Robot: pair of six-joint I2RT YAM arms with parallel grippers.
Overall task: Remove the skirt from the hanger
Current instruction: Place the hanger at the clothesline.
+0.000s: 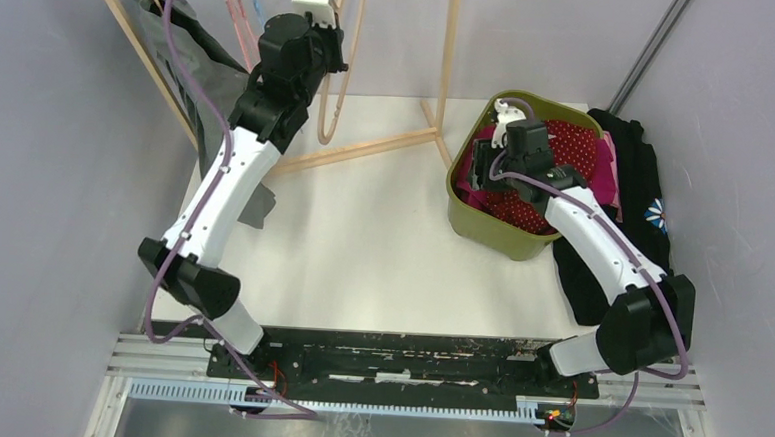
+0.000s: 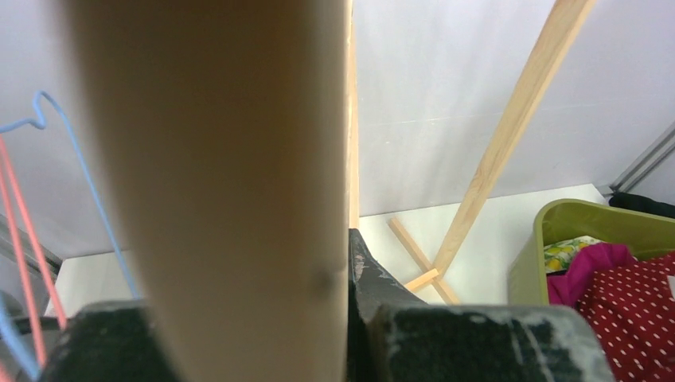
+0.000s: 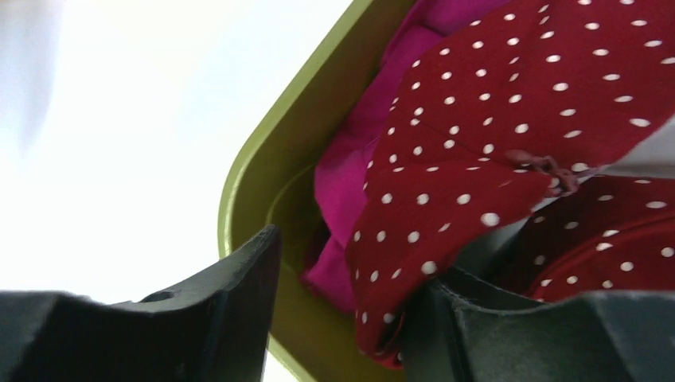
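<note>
In the green bin [image 1: 493, 234] at far right lies the red dotted skirt [image 3: 509, 103], a fold between the parted jaws of the right gripper [image 3: 350, 267]; best to lift straight up so nothing snags; far left, the left gripper [image 2: 239, 322] is shut beside a wooden bar [image 2: 223, 159].

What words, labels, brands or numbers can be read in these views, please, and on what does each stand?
None can be read.
olive bin: no label showing.
red polka-dot garment: dots only, no tag lettering.
black garment: a flower motif, no text.
wooden bar: bare wood, blurred.
black base plate: white scuffs, no letters.
</note>
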